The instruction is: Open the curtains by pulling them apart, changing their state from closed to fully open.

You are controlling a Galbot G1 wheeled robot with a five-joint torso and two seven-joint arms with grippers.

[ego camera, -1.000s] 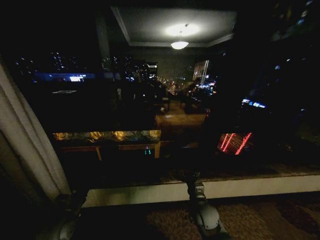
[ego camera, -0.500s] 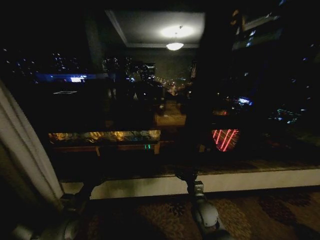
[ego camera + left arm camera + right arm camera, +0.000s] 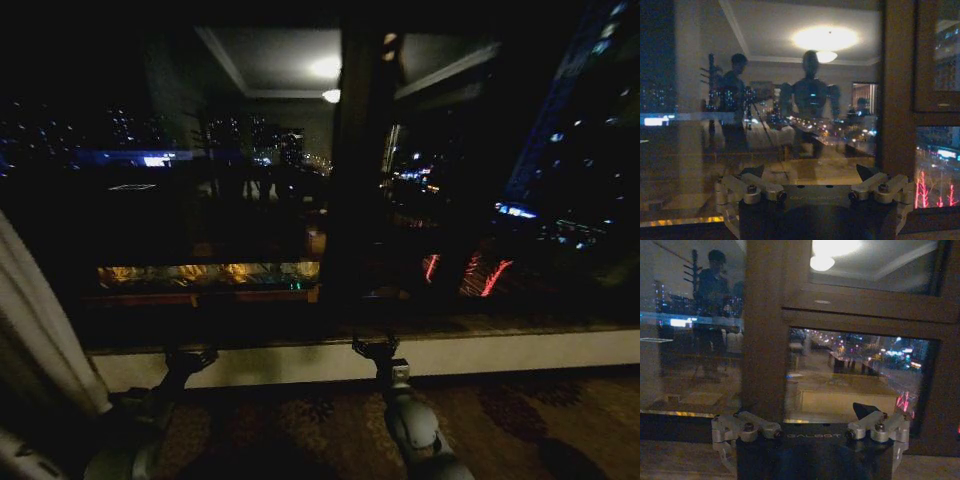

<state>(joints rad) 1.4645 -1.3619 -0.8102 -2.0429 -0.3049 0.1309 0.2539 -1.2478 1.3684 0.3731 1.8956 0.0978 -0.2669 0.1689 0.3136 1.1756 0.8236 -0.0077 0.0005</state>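
Note:
One sheer cream curtain panel hangs bunched at the far left of the head view, drawn aside from the dark window glass. My left gripper is raised low before the sill, to the right of that panel and apart from it. It is open with nothing between its fingers, as the left wrist view shows. My right gripper is held up at the sill below the window post. The right wrist view shows it open and empty too.
A dark wooden window post stands upright at the middle. A white sill runs along the window's foot, above patterned carpet. The glass reflects a ceiling lamp, the robot and a person.
The camera has swung right, so the curtain panel sits nearer the left edge and the post has come into the middle. My left arm has reached forward toward the sill.

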